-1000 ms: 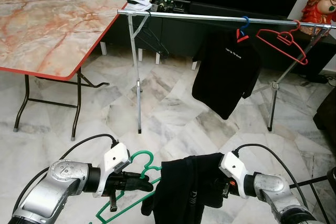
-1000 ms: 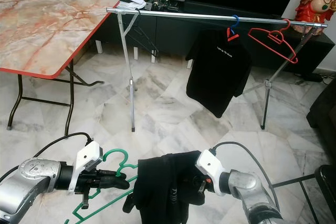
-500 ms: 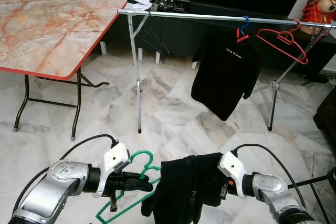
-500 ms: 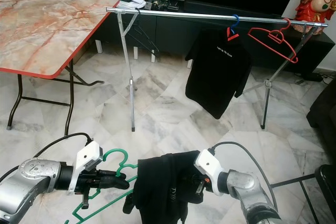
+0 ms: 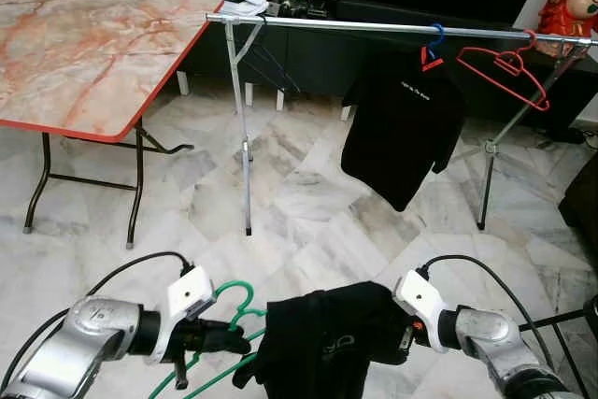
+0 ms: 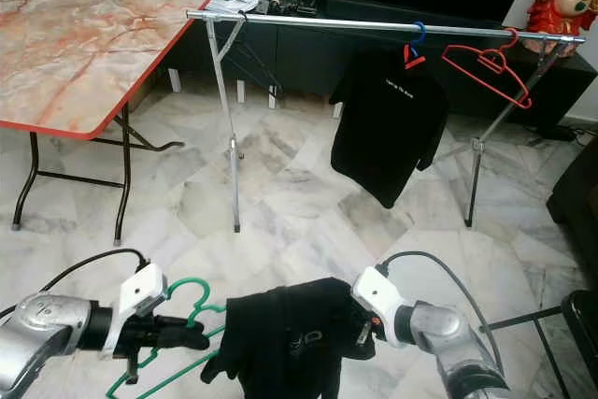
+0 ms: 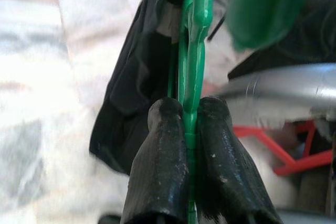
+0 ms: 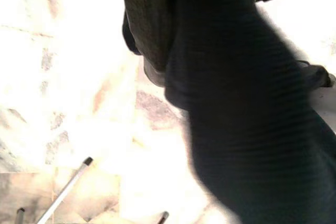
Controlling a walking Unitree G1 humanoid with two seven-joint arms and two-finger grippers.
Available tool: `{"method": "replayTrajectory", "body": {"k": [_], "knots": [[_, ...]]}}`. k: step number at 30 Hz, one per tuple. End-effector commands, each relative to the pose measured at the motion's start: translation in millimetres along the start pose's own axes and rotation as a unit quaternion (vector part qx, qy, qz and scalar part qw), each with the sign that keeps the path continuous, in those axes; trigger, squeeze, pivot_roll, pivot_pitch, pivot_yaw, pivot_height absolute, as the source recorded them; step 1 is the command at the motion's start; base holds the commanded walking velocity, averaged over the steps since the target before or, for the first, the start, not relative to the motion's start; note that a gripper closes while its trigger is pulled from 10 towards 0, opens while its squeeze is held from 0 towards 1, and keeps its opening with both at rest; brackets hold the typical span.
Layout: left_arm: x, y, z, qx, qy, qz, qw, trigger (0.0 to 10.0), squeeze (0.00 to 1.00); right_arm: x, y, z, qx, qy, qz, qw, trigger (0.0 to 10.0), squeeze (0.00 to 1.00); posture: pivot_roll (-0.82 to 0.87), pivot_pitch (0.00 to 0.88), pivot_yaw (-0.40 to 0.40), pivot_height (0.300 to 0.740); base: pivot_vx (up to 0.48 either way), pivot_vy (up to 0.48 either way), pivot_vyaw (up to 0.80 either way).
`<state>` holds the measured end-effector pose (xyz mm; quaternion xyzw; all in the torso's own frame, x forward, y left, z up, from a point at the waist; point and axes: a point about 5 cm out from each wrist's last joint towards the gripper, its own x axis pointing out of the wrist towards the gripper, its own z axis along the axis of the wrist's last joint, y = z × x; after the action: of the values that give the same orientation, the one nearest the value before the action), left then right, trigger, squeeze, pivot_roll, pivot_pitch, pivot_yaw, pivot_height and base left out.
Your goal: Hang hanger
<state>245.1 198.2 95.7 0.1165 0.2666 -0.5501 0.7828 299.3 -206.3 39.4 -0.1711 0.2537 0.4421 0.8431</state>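
A green plastic hanger (image 5: 241,300) is low in front of me, its hook up, with my left gripper (image 5: 234,341) shut on its neck. In the left wrist view both black fingers (image 7: 163,166) pinch the green hanger (image 7: 193,72). A black garment (image 5: 327,348) is draped over the hanger's right side. My right gripper (image 5: 397,338) is buried in that cloth and holds it up; dark fabric (image 8: 247,129) covers its fingers. Ahead stands a metal clothes rack with a long silver rail (image 5: 355,27).
On the rail hang a black T-shirt (image 5: 402,128) on a blue hanger and a bare red hanger (image 5: 505,67). A marble-top folding table (image 5: 84,44) stands at the left. A dark TV cabinet (image 5: 308,53) lies behind the rack. Marble floor lies between.
My left gripper has sunk a little lower and leftward in view. The black garment has spread leftward along with the green hanger and now sits wider and lower.
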Motion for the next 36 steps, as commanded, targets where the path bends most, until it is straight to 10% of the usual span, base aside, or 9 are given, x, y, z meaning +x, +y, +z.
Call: {"method": "replayTrajectory", "body": {"k": [1, 13, 22, 23, 24, 28, 36], "knots": [[-3.9, -0.1, -6, 0.005, 0.015, 0.001, 1.0, 0.0, 0.0, -7.2, -8.1, 3, -0.014, 0.003, -0.015, 1.0, 0.0, 0.0, 0.09, 0.143, -0.131, 0.74, 0.0, 0.0, 0.0], [-8.3, 0.2, -63, -0.028, 0.122, 0.044, 0.991, 0.0, 0.0, -20.1, -23.0, 9, -0.015, -0.008, -0.059, 0.998, 0.0, 0.0, 0.09, 0.141, -0.13, 0.74, 0.0, 0.0, 0.0], [-17.4, 9.5, -121, -0.04, 0.235, 0.172, 0.956, 0.0, 0.0, -22.8, -30.6, 18, 0.01, -0.056, -0.11, 0.992, 0.0, 0.0, 0.08, 0.139, -0.128, 0.74, 0.0, 0.0, 0.0], [-17.6, 14.9, -128, -0.046, 0.237, 0.233, 0.942, 6.4, 0.0, -21.4, -33.5, 23, 0.033, -0.086, -0.139, 0.986, 0.0, 0.0, 0.08, 0.138, -0.131, 0.74, 0.0, 0.0, 0.0], [-17.6, 18.5, -134, -0.054, 0.24, 0.287, 0.926, 9.1, 0.0, -20.0, -35.6, 28, 0.056, -0.112, -0.164, 0.978, 0.0, 0.0, 0.08, 0.137, -0.13, 0.74, 0.0, 0.0, 0.0], [-16.4, 19.2, -146, -0.096, 0.24, 0.365, 0.894, 10.0, 0.0, -16.4, -36.7, 33, 0.108, -0.161, -0.204, 0.96, 0.0, 0.0, 0.08, 0.135, -0.13, 0.74, 0.0, 0.0, 0.0], [-15.0, 20.4, -149, -0.094, 0.24, 0.374, 0.891, 10.0, 0.0, -16.2, -36.5, 33, 0.112, -0.164, -0.207, 0.958, 0.0, 0.0, 0.08, 0.135, -0.13, 0.74, 0.0, 0.0, 0.0]]}}
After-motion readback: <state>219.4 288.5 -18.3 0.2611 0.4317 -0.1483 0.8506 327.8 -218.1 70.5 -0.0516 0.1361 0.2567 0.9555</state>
